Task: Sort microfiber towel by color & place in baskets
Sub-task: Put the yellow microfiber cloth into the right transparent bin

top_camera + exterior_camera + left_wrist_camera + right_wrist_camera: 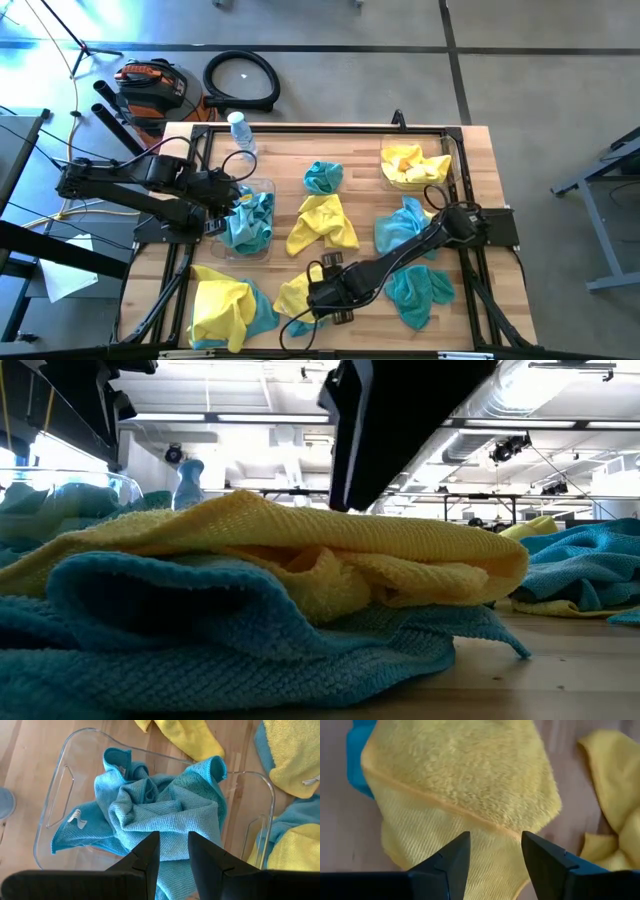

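My left gripper (237,200) (173,842) hovers open over the clear left basket (65,750) (264,186). Crumpled teal towels (150,805) (248,222) lie in that basket. My right gripper (315,298) (495,842) is open just above a loose yellow towel (465,780) (292,294) lying flat near the table's near edge. The far-right basket (387,150) holds yellow towels (415,165). Loose on the wood lie a teal towel (322,177), a yellow one (322,222), two more teal ones (400,228) (420,290), and a yellow-over-teal pile (225,308) (300,530).
A clear water bottle (241,133) (190,480) stands at the far edge, just beyond the left basket. Black frame rails (470,200) run along the table's sides. Bare wood (360,185) shows between the two baskets.
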